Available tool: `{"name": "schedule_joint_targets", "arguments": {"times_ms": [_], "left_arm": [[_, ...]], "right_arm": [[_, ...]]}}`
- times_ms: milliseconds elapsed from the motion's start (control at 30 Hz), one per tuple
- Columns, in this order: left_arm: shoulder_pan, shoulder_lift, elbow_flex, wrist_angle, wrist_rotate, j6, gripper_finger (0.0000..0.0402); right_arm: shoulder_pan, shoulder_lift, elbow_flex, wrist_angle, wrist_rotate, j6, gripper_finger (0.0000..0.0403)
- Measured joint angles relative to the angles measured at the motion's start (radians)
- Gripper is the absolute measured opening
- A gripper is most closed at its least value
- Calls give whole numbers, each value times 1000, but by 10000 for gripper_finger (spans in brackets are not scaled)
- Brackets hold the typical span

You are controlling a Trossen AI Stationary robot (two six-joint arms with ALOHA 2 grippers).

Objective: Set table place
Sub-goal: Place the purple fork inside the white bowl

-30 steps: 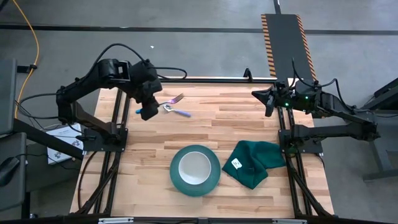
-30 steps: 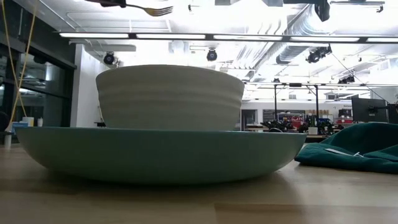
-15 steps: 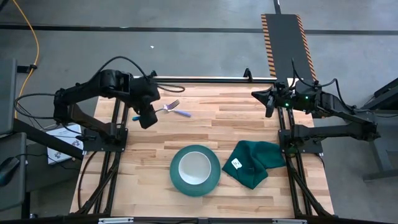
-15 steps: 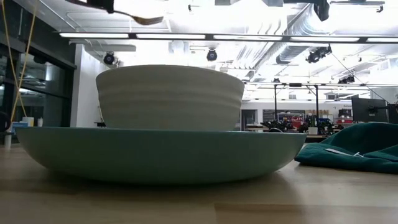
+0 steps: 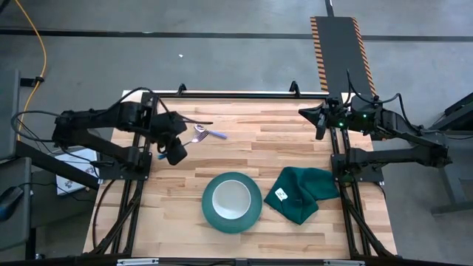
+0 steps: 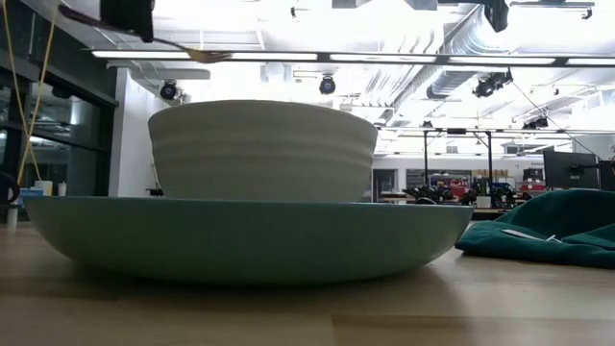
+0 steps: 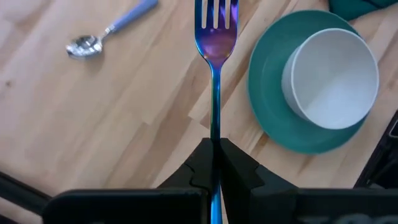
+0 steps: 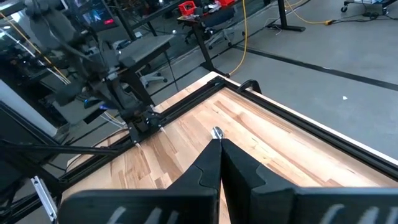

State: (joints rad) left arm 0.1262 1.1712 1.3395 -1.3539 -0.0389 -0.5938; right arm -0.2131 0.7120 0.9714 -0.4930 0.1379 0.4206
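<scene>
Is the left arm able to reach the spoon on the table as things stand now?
Probably not yet. The spoon lies free on the table, close beside the left hand, and nothing blocks the way. But that hand is shut on the fork, so it should put the fork down first.

A white bowl (image 5: 231, 197) sits in a teal plate (image 5: 252, 218) on the wooden table (image 5: 281, 140); the fork (image 7: 216, 43) is lifted (tines forward), the spoon (image 5: 205, 132) lies flat.

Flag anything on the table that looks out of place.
The green cloth lies crumpled beside the plate, not folded. The spoon lies askew, far from the plate. The left hand holds the fork aloft.
</scene>
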Motion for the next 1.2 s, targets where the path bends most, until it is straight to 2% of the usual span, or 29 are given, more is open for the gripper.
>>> {"name": "schedule_joint_targets", "arguments": {"times_ms": [233,700,1200], "left_arm": [[-75,-52,-129,88,-23,-145,7],[-241,-53,-251,181,-93,-351,7],[-531,-58,-384,237,-161,-666,7]], "right_arm": [[0,0,0,0,-17,-3,0],[0,0,0,-1,-86,-6,0],[0,1,0,-1,-94,46,0]]}}
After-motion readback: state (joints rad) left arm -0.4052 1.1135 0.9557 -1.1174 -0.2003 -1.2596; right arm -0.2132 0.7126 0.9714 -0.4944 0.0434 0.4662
